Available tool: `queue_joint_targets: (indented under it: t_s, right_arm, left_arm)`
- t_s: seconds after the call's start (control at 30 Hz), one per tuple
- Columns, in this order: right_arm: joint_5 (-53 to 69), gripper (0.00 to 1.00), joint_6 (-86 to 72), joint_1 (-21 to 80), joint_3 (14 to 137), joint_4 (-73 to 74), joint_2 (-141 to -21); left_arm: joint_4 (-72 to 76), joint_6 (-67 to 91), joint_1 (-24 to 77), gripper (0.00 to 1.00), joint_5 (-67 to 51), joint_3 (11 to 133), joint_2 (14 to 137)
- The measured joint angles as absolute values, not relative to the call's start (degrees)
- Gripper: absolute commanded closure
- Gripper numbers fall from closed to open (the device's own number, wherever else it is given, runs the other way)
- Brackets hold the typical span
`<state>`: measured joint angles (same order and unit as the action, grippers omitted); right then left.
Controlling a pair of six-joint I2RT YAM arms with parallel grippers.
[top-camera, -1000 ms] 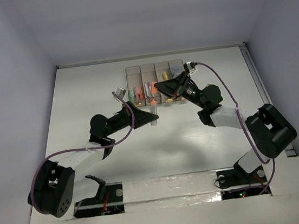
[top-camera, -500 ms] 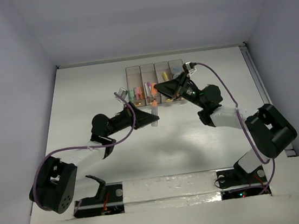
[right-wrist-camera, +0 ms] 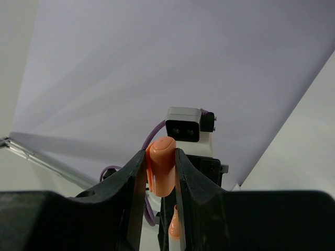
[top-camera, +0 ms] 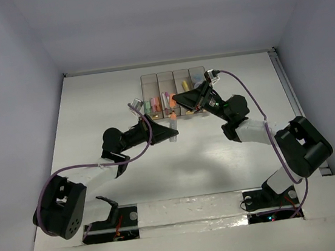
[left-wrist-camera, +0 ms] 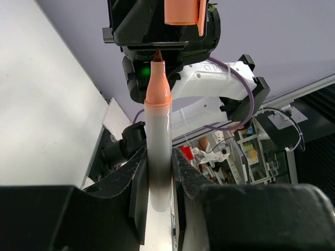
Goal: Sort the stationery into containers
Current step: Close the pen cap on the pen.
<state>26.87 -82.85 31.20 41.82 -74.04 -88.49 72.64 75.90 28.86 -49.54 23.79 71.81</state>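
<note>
Two grippers meet above the white table (top-camera: 92, 110), just on the near side of a row of four joined, narrow, translucent grey-brown bins (top-camera: 164, 73) that stands at the far middle of the table. The left gripper (top-camera: 172, 127) is pressed onto a slim marker (left-wrist-camera: 158, 125) with a pale grey-white barrel, an orange collar and a bare dark brown tip. In the left wrist view the barrel stands upright between the two black fingers (left-wrist-camera: 184, 170), which touch it low down on either side, so the collar and tip project well beyond them. The right gripper (top-camera: 178, 100) pinches a short orange plastic cap (right-wrist-camera: 161, 166), rounded at its closed end and with a tab along one side. In the right wrist view the cap sits between both fingers (right-wrist-camera: 133, 172), its closed end protruding past them. The open mouth of the cap faces the marker tip: in the left wrist view it hangs directly beyond the tip, roughly in line with it, and a small gap shows between them, so cap and marker appear apart. From above, the marker's orange end lies at the near edge of the bins, and the cap is over their near part. Several coloured sticks (top-camera: 156, 104), pink, orange and green, lie in the left bins, and a yellow one lies in the third. Finer detail is too small to tell.
</note>
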Motion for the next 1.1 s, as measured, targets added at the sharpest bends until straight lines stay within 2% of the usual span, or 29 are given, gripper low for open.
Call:
queue_joint_targets:
  t_s: [1.1]
  right_arm:
    - [27.9, 0.95, -83.7, 31.2, 41.3, -74.2, -88.5]
  left_arm:
    - [69.9, 72.8, 27.2, 1.00, -50.7, 26.0, 69.8]
